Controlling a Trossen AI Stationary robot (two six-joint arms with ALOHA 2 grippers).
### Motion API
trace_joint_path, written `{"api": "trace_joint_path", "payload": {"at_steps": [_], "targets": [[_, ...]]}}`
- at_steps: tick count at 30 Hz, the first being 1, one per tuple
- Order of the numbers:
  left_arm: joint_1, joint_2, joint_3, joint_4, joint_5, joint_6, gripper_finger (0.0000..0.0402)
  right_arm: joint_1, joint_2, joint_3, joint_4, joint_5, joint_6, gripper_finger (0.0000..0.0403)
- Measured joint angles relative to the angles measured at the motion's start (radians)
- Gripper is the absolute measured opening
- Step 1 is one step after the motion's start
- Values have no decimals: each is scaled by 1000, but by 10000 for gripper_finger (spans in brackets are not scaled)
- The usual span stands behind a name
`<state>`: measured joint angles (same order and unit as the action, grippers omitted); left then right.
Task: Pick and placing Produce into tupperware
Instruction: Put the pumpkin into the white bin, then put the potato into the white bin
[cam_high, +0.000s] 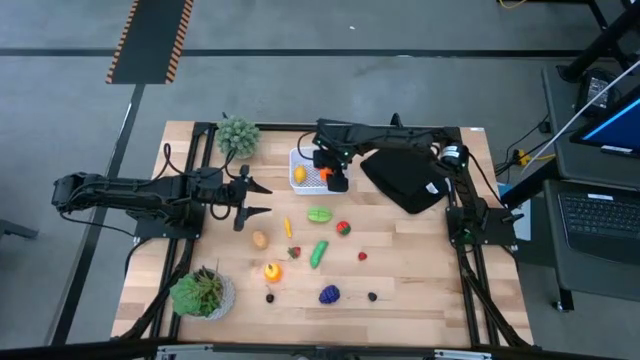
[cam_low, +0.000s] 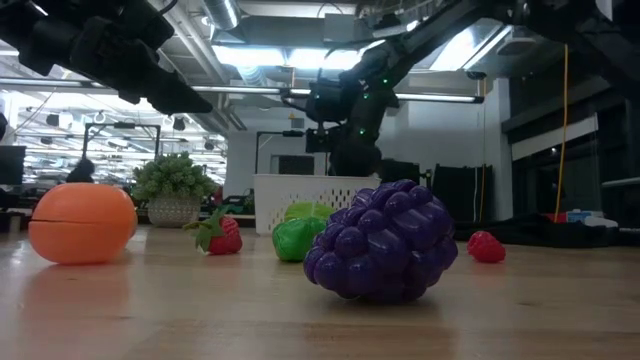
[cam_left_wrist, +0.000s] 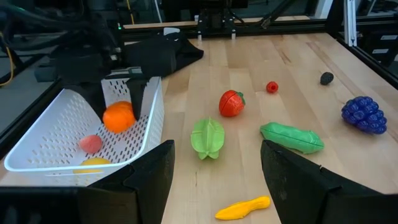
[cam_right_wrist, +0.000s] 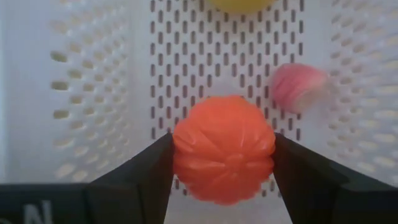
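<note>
Wooden tabletop (cam_high: 400, 270) on a grey shop floor, centre of the high view.

Step in hand: drop-off. Right gripper (cam_right_wrist: 224, 165) is clamped on an orange pumpkin-like piece (cam_right_wrist: 224, 148), hanging over the white perforated tub (cam_high: 301, 158) at upper centre of the high view. Left wrist view shows the orange piece (cam_left_wrist: 119, 116) inside the tub (cam_left_wrist: 56, 134) outline, above the floor. I can't tell whether it's touching down. Already in the tub: 1 yellow piece (cam_left_wrist: 93, 163) and 1 pink piece (cam_left_wrist: 91, 143).

Left gripper (cam_high: 255, 199) waits at left centre of the high view, fingers spread, nothing in them.

Left on the table, high view:
- star-shaped green fruit (cam_high: 319, 214), centre
- red tomato-like piece (cam_high: 343, 228), just right of it
- green pod (cam_high: 318, 253), below centre
- purple grapes (cam_high: 329, 294), lower centre
- yellow pepper-like piece (cam_high: 288, 227), tan potato-like piece (cam_high: 260, 239), strawberry (cam_high: 293, 252), orange-yellow fruit (cam_high: 272, 270), all left of centre
- small red berry (cam_high: 362, 256) and 2 dark berries, lower centre

Next move, my read: release the orange piece, lift straight up clear of the tub wall, then go for the nearest loose item, probably the green star fruit. Tub walls are low, so keep the drop short or it may bounce out.

Black cloth (cam_high: 405, 178) sits just right of the tub; not part of the job.
</note>
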<state>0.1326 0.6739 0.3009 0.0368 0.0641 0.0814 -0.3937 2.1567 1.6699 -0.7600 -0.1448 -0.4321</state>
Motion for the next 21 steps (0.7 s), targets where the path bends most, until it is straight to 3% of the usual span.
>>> {"api": "trace_joint_path", "payload": {"at_steps": [9, 21], "targets": [[0, 0, 0, 0, 0, 0, 231, 6, -2, 0, 30, 21, 3, 272], [0, 0, 0, 0, 0, 8, 231, 9, -2, 0, 55, 24, 42, 277]]}}
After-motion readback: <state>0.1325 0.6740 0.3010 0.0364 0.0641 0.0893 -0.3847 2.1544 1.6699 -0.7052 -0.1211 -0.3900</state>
